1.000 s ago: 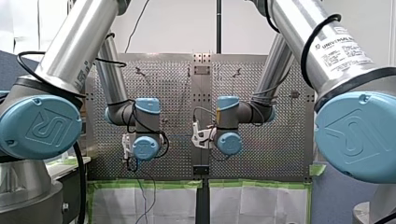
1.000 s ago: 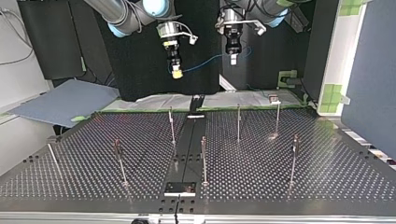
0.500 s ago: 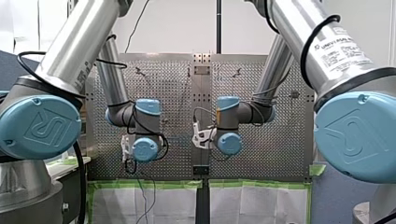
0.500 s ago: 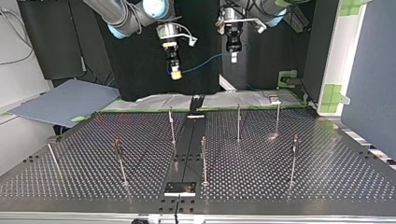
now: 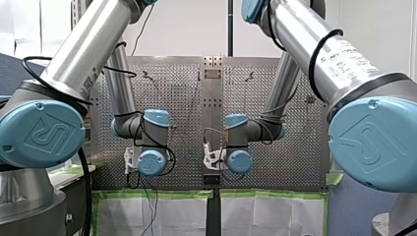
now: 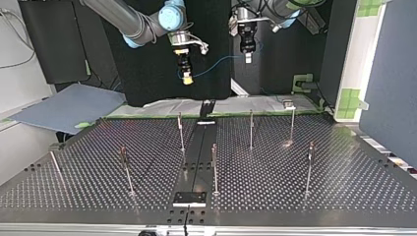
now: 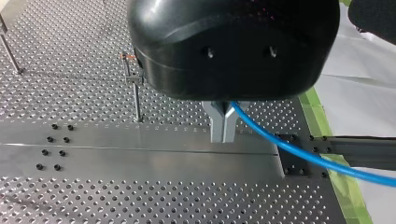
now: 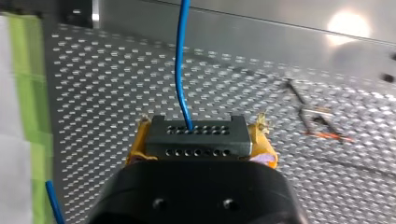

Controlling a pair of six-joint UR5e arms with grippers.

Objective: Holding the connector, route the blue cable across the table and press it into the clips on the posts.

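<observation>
In the top view both grippers hang above the table's far edge. My right gripper (image 6: pixel 186 78), with yellow pads, is shut on the black connector (image 8: pixel 187 140). The blue cable (image 8: pixel 180 60) leaves the connector's face and sags across (image 6: pixel 216 65) to my left gripper (image 6: pixel 248 59). In the left wrist view my left gripper (image 7: pixel 223 137) has its metal fingers shut on the blue cable (image 7: pixel 317 158), which trails off to one side. Several thin posts (image 6: pixel 181 132) stand on the perforated table (image 6: pixel 295 196); none carries cable. In the front view the wrists hide both grippers.
A smooth metal strip (image 6: pixel 196 162) runs down the middle of the table between the posts. White sheeting edged with green tape (image 6: pixel 255 104) lies past the far edge. A grey-blue panel (image 6: pixel 69 108) leans at the top view's left.
Both wrists have slid lower in the front view. In the top view my left gripper has drifted up a little. The cable stays in both grips.
</observation>
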